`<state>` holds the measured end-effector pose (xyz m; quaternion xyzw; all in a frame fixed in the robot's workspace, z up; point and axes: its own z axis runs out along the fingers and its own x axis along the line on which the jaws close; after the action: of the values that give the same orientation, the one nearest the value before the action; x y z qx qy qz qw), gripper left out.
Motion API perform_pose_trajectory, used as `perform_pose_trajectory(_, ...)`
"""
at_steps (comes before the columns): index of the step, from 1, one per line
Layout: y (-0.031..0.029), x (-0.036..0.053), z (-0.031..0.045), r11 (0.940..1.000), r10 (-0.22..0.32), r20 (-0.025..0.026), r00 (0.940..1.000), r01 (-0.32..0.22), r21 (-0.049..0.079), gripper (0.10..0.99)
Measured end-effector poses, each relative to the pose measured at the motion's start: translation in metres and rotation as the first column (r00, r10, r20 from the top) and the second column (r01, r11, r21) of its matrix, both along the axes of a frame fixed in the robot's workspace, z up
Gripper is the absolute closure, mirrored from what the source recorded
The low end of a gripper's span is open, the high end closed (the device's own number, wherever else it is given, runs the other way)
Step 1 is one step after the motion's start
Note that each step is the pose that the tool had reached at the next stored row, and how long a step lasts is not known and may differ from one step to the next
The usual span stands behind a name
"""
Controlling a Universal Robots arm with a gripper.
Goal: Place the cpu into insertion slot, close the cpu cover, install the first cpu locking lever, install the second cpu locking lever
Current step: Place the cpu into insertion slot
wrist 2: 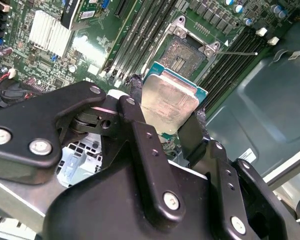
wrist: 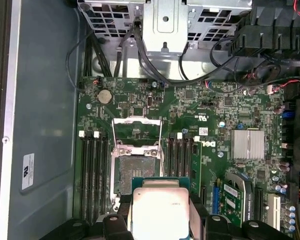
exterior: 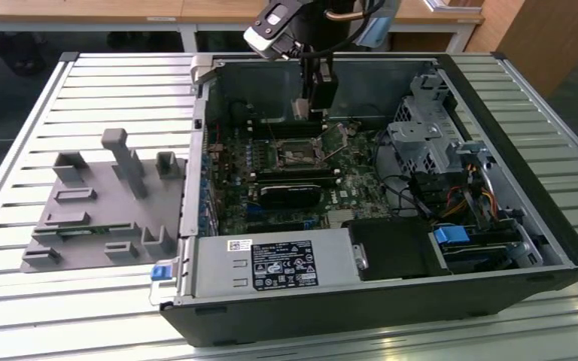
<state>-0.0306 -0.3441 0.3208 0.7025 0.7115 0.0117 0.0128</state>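
- Cpu [wrist 2: 170, 102]: one chip, not yet seated. The gripper [wrist 2: 165, 114] pinches it by two opposite edges and holds it in the air over the green board [wrist: 225, 107], metal face towards both wrist cameras. It hangs near the slot's edge that lies away from the raised cover.
- Grey fixture [exterior: 98, 203]: one, on the slatted tabletop [exterior: 28, 135] towards the exterior view's left edge, well apart from the work.
- Computer case [exterior: 530, 248]: one, lying open on the tabletop, with the board flat inside it.
- Insertion slot [wrist: 134, 172]: one, about mid-board, with a bank of long black memory slots [wrist: 94, 170] on either side. Its dark centre is bare, so the first step is in hand, not done.
- Cpu cover [wrist: 136, 131]: one frame, swung up and open beyond the slot; closing it is left.
- Locking lever [wrist 2: 237, 52]: one thin wire rod stands free beside the slot. I cannot make out a second. By my judgement neither lever step is done, since the cover is up.
- Tally: none of the four steps is complete.
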Motion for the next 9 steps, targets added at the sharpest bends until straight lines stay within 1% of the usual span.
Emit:
perform_pose_trajectory(3,0.0000,0.0000,-0.0029,1.0000,0.000,-0.0028,1.0000,0.000,0.000,0.549)
perform_pose_trajectory(9,0.0000,0.0000,-0.0082,1.0000,0.000,-0.0143,0.9999,0.000,0.000,0.549)
